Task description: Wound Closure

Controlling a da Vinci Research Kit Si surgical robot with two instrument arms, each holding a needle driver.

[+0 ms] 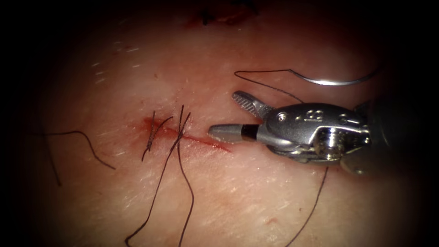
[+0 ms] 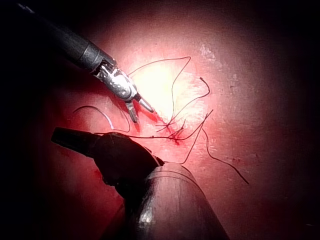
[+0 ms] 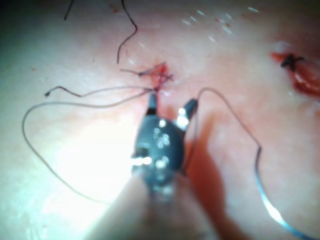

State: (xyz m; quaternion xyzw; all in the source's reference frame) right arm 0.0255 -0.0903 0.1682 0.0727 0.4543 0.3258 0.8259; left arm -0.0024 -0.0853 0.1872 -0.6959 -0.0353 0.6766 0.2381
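Open right tool at the cut, needle lying free

We see the right tool (image 1: 228, 116) with jaws spread wide, holding nothing, at the right end of the cut (image 1: 183, 133). The needle (image 1: 336, 81) lies flat on the tissue (image 1: 256, 196) beyond it, right of the cut, thread (image 1: 265, 84) trailing. We cannot tell the left tool's (image 2: 75, 140) jaw state.

The tissue (image 1: 228, 201) carries every item. The needle (image 1: 336, 81) lies flat on its surface, above the right tool (image 1: 228, 114) and its spread jaws. Loose thread (image 1: 183, 183) lies beyond the jaw tips, crossing the cut (image 1: 206, 141).
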